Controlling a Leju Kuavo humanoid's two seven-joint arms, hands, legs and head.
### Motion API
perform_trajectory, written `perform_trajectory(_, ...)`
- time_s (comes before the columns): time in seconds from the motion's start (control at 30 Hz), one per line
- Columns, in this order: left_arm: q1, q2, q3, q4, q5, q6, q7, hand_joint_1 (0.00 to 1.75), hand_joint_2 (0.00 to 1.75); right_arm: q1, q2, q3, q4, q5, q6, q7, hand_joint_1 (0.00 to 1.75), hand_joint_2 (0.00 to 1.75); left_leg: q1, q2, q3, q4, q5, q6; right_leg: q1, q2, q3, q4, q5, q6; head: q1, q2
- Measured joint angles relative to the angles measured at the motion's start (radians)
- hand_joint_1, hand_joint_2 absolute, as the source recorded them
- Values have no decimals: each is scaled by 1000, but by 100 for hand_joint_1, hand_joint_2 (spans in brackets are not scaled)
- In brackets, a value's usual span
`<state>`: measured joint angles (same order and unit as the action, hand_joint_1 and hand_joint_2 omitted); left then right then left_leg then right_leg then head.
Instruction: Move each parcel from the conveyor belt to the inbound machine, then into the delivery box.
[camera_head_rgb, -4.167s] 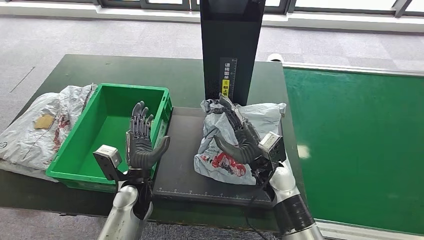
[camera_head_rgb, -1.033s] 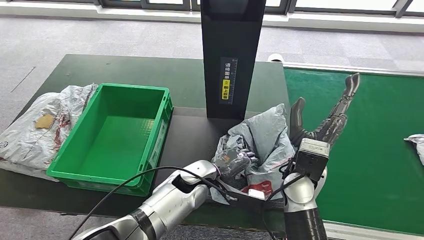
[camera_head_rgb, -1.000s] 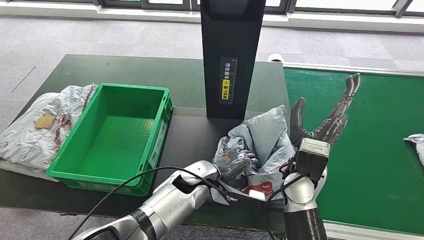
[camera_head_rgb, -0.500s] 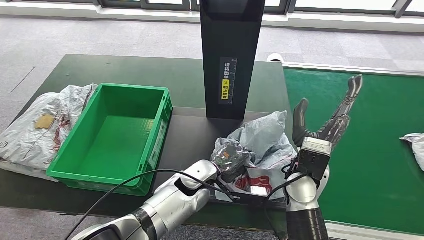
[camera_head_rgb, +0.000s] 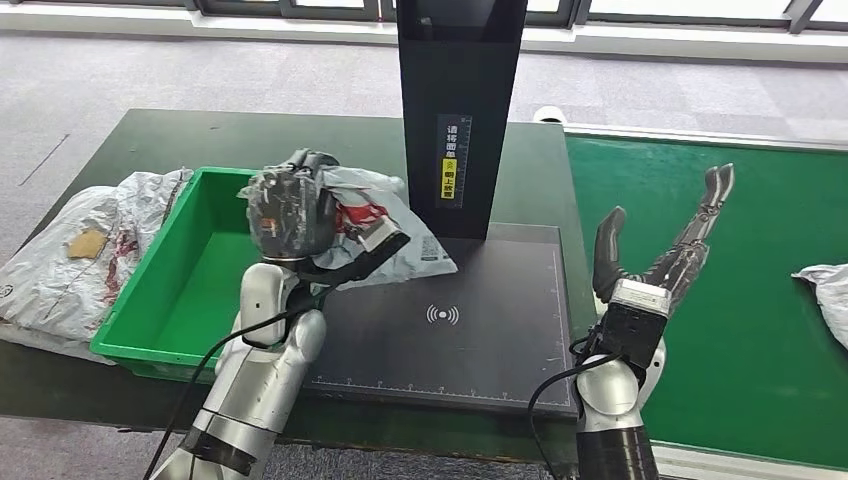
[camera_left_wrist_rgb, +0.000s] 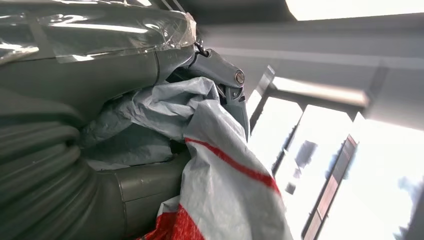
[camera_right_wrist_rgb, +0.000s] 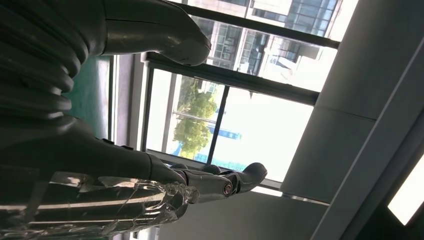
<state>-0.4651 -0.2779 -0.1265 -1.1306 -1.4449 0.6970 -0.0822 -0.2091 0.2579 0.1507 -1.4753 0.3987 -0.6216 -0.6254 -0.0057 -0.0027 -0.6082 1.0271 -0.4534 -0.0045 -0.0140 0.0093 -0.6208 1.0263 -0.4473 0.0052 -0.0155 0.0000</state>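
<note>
My left hand (camera_head_rgb: 288, 212) grips a crumpled grey parcel with red print (camera_head_rgb: 375, 232) and holds it in the air over the near right rim of the green delivery box (camera_head_rgb: 165, 300). The left wrist view shows the same parcel (camera_left_wrist_rgb: 220, 170) bunched between the thumb and fingers (camera_left_wrist_rgb: 225, 85). The black inbound machine pad (camera_head_rgb: 470, 330) lies bare below, with its black tower (camera_head_rgb: 458, 110) behind. My right hand (camera_head_rgb: 665, 250) is raised at the pad's right edge, fingers spread and holding nothing. Another parcel (camera_head_rgb: 825, 295) lies on the green conveyor belt (camera_head_rgb: 720, 250) at the far right.
A large grey parcel (camera_head_rgb: 70, 255) lies on the dark table (camera_head_rgb: 200, 140) left of the green box. The box's inside is bare. Grey floor and window frames run behind the table.
My left hand has lifted the parcel off the machine pad and swung it left to the box's rim. The right hand stays raised and open. The belt parcel crept slightly left.
</note>
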Motion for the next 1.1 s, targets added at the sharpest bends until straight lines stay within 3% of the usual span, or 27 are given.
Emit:
perform_trajectory(0.2, 47, -26, 234, -270, 51, 1, -160, 175, 175, 0, 0, 0, 3, -10, -9, 0, 0, 175, 0, -1, -1, 0, 0, 0, 0, 0, 0, 0, 0, 0, 0, 0)
perform_trajectory(0.4, 54, -49, 425, -375, 111, 1, -233, 175, 175, 0, 0, 0, 5, -15, -16, 0, 0, 175, 0, -2, -1, 0, 0, 0, 0, -1, 0, -1, 0, 0, 0, 0)
perform_trajectory(0.5, 45, -47, 518, -336, 93, 1, -204, 175, 175, 3, -1, 0, 5, -20, -24, -1, 0, 175, 0, -2, 0, 0, 0, 0, 0, -2, 0, -1, 0, 0, 0, 0)
perform_trajectory(0.67, 39, -38, 581, -255, 76, 0, -179, 175, 175, 9, -3, 0, 5, -24, -25, -2, 0, 175, 0, -2, 0, 0, 0, 0, 0, -2, 0, 0, 0, 0, 0, 0)
perform_trajectory(0.77, 33, -26, 590, -213, 75, 0, -163, 175, 175, 10, -3, 0, 5, -30, -22, -3, 0, 175, 0, -2, 0, 0, 0, 0, 0, -2, 0, -1, 0, 0, 0, 0)
perform_trajectory(0.9, 11, 8, 590, -50, 58, 0, -74, 175, 175, 10, -3, 0, 5, -37, -5, -5, 0, 175, 0, -3, 0, 0, 0, 0, 0, -3, 0, -1, 0, 0, 0, 0)
perform_trajectory(1.1, -15, 46, 570, 129, 55, 0, -17, 175, 175, 10, -4, 0, 5, -33, 0, -3, 0, 175, 0, -2, 0, 0, 0, 0, 0, -2, 0, -1, 0, 0, 0, 0)
